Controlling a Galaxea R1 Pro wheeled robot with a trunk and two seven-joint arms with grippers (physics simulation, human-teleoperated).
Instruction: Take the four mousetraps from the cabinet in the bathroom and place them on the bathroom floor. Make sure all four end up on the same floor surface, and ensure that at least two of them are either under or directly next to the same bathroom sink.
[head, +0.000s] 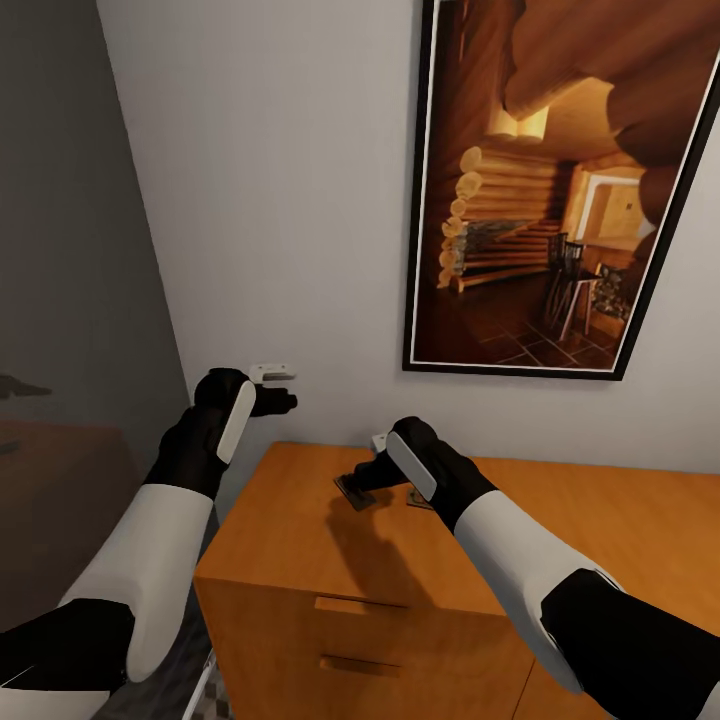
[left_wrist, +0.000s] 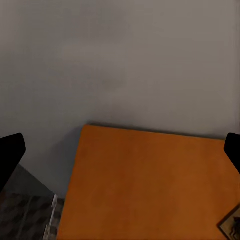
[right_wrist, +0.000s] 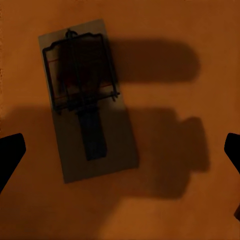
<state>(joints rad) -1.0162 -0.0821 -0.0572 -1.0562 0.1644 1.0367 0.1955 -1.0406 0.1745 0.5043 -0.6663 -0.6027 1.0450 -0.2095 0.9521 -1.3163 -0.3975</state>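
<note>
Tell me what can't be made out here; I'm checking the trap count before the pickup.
- Head view: the right end effector covers most of the mousetraps on the cabinet, so their number is unclear.
- Left wrist view: a mousetrap is cut off at the corner.
- Right wrist view: one mousetrap lies in shadow, its wire details dim.

R claw (head: 362, 480) hides part of a mousetrap (head: 352, 493); 2nd mousetrap (left_wrist: 231, 223) cut off by edge.
</note>
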